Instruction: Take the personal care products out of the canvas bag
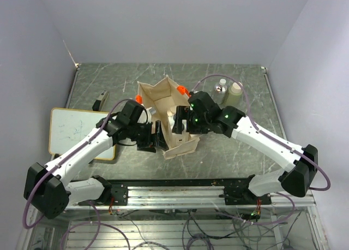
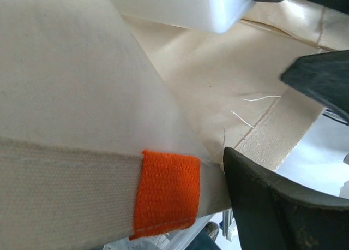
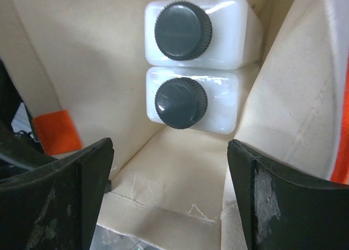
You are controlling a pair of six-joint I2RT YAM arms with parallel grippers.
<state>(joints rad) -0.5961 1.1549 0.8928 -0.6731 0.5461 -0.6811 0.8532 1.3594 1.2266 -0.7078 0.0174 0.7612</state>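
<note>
The canvas bag (image 1: 163, 119) stands open in the middle of the table, with orange handles (image 1: 182, 90). Two white squarish bottles with dark round caps (image 3: 195, 31) (image 3: 191, 101) lie side by side deep inside it. My right gripper (image 3: 170, 152) (image 1: 182, 124) hangs open inside the bag's mouth above them, touching neither. My left gripper (image 1: 158, 136) is open at the bag's near left wall. One finger (image 2: 272, 206) is inside the bag; the other is hidden behind the cloth (image 2: 65, 97). A cream bottle (image 1: 235, 93) and a small clear round one (image 1: 221, 87) stand on the table.
A flat whiteboard (image 1: 76, 132) lies at the left edge, with a small dark object (image 1: 100, 101) behind it. The two bottles outside the bag stand at the back right near the wall. The arms' rail (image 1: 174, 192) runs along the near edge.
</note>
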